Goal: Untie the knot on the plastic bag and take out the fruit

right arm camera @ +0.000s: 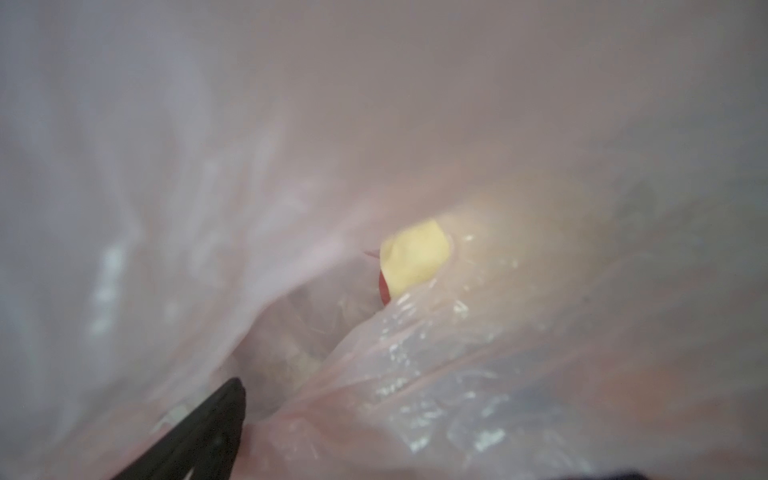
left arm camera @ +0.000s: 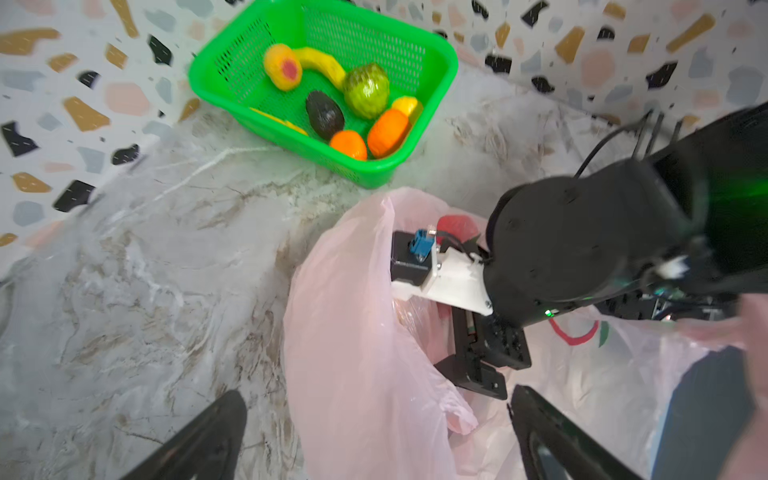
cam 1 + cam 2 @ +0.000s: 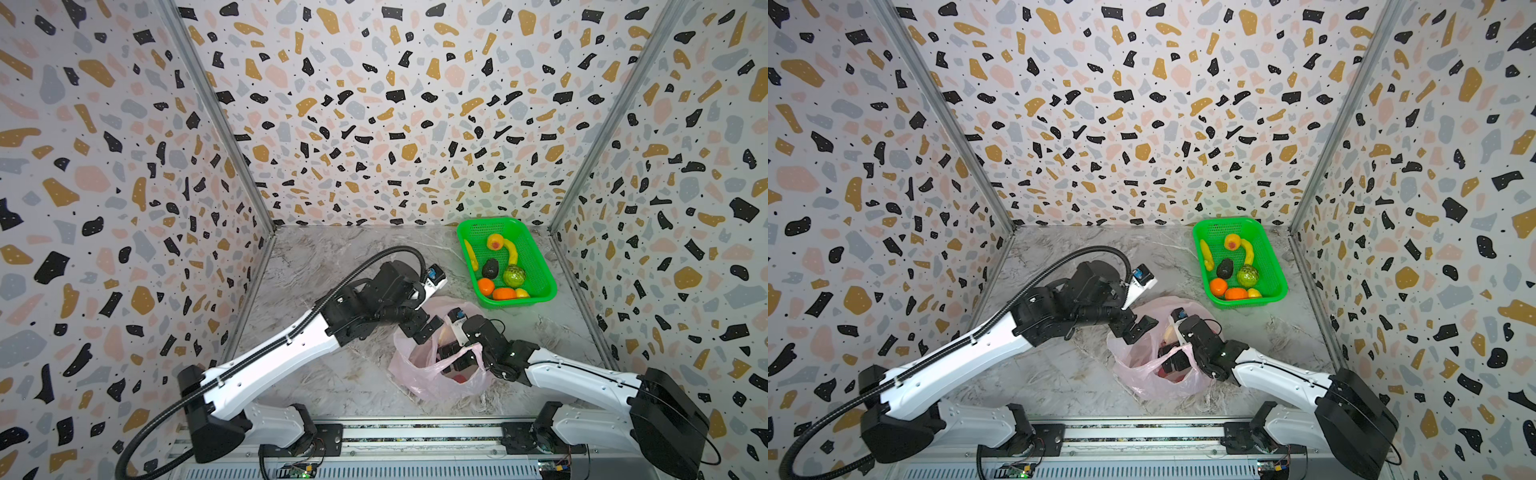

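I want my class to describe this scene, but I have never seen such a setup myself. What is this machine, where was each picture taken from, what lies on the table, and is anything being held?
This is a robot with two arms, each ending in a two-fingered gripper. Two pictures come from a camera pair high above, looking down on the whole scene. The other two come from small cameras on the arms' wrists.

On the marble table lie a pink plastic bag, its mouth open, and a green basket holding toy fruit.

The left gripper hangs open over the bag's edge and holds nothing. The right gripper is open too, reaching down inside the bag. Its wrist picture shows the bag's inside, with a yellow fruit ahead, not yet gripped.
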Available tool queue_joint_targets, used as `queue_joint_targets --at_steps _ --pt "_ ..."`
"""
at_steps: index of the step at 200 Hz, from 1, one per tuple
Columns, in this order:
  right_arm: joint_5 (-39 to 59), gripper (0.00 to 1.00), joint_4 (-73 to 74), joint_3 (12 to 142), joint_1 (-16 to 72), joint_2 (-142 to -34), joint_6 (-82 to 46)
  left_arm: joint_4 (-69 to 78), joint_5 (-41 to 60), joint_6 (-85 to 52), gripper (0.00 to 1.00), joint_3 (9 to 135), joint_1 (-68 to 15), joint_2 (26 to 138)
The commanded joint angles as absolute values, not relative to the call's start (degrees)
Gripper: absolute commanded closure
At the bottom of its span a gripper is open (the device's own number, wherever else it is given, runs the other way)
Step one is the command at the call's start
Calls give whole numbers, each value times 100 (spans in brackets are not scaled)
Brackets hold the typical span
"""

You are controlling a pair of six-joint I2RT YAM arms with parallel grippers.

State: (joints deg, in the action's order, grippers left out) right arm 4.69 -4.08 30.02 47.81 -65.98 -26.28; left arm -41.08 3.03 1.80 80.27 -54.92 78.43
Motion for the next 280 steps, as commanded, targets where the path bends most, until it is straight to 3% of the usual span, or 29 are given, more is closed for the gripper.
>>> queue_joint_targets --at_steps 1,38,62,77,111,164,208,280 --pt "442 0 -476 2949 4810 -6338 -2607 -4460 770 640 2 8187 -5493 8245" --pt "516 0 -341 2776 4825 -6258 -2672 -4066 351 803 4 8361 -5485 8634" --pt "503 0 -334 2687 4835 -6153 -2709 -3666 435 853 13 8341 -5483 8741" --pt "466 0 -398 2689 4838 -6047 -2711 -3786 640 927 32 8400 -5470 8964" --pt "466 0 -566 2655 4945 -5675 -2734 -3581 508 812 100 8303 -5467 8969" --pt "812 2 -633 2609 5493 -5145 -2272 -2200 -809 72 100 7869 -5402 7822" --pt "152 2 -578 2636 6218 -5653 -2083 -1417 -894 -247 100 7140 -5397 6986" --pt "217 2 -482 3904 6059 -6548 -2330 -1760 -576 -518 100 6889 -5397 7033"
